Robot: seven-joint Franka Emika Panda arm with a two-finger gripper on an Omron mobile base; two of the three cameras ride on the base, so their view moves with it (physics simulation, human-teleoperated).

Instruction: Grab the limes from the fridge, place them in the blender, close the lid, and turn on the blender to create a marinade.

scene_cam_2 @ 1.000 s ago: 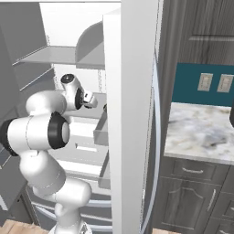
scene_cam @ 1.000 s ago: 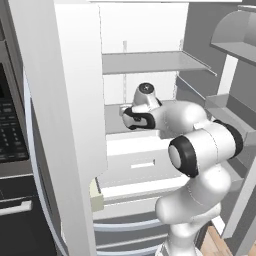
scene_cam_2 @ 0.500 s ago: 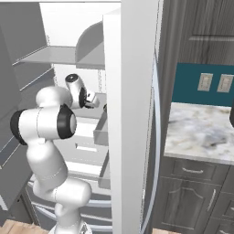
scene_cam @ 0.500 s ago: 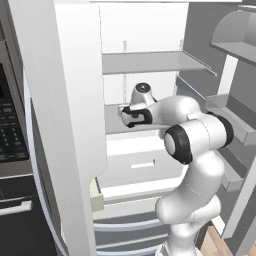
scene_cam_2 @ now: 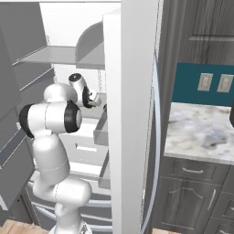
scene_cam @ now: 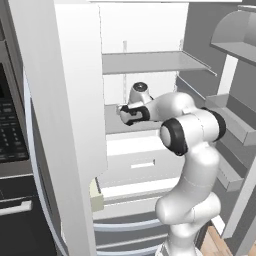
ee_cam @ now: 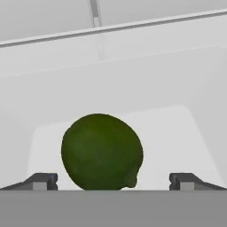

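Observation:
One dark green lime (ee_cam: 102,152) lies on the white floor of the fridge (scene_cam: 150,62) compartment, close in front of the hand camera. My gripper (ee_cam: 113,181) is open, with one dark fingertip (ee_cam: 42,181) on each side of the lime and a gap to each. In the left base view the gripper (scene_cam: 122,113) reaches onto the middle shelf, to the right of the door edge. In the right base view the gripper (scene_cam_2: 93,101) points into the fridge (scene_cam_2: 55,55). The blender and the lid are out of view.
The open white fridge door (scene_cam: 65,100) stands close on the arm's left, the other door (scene_cam_2: 132,114) on its right. A white drawer (scene_cam: 140,162) sits below the shelf. A black oven panel (scene_cam: 10,130) is far left, a marble counter (scene_cam_2: 201,132) right.
The hand has pushed a little further left and deeper into the fridge, and the elbow has risen. The jaws stayed open.

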